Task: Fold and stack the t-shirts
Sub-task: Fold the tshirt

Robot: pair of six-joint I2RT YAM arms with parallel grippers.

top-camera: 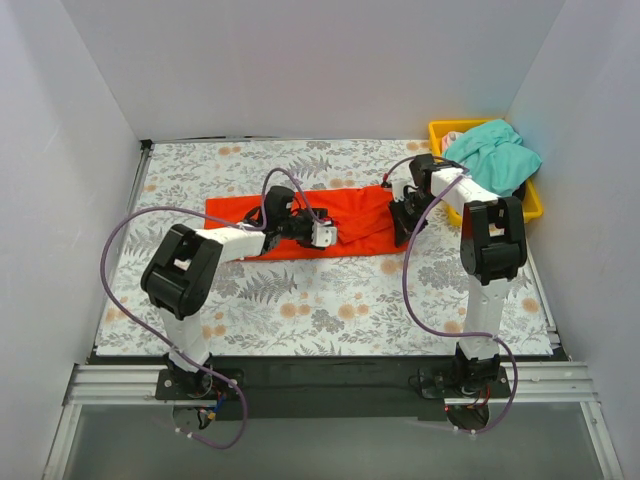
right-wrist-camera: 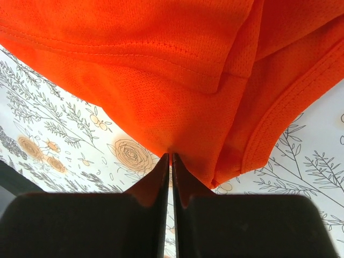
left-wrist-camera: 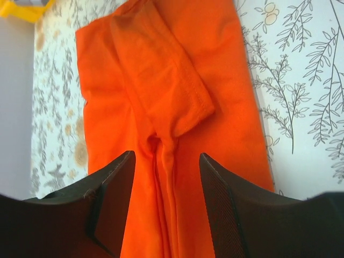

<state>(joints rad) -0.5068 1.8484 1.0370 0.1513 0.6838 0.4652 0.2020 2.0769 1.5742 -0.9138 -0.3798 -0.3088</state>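
Note:
The orange-red t-shirt (top-camera: 355,212) lies as a long folded strip across the middle of the floral table. My left gripper (top-camera: 325,235) is open over its middle; in the left wrist view (left-wrist-camera: 166,156) its jaws straddle a raised ridge of the orange cloth (left-wrist-camera: 161,70) just below a folded sleeve. My right gripper (top-camera: 402,226) is at the strip's right end; in the right wrist view (right-wrist-camera: 171,156) its jaws are shut on the edge of the orange cloth (right-wrist-camera: 161,64), lifted slightly off the table. The teal-green t-shirt (top-camera: 495,150) lies crumpled in the bin.
A yellow plastic bin (top-camera: 438,128) stands at the back right corner, and it also shows in the left wrist view (left-wrist-camera: 21,9). White walls enclose the table on three sides. The floral tablecloth (top-camera: 330,300) stretches in front of the shirt.

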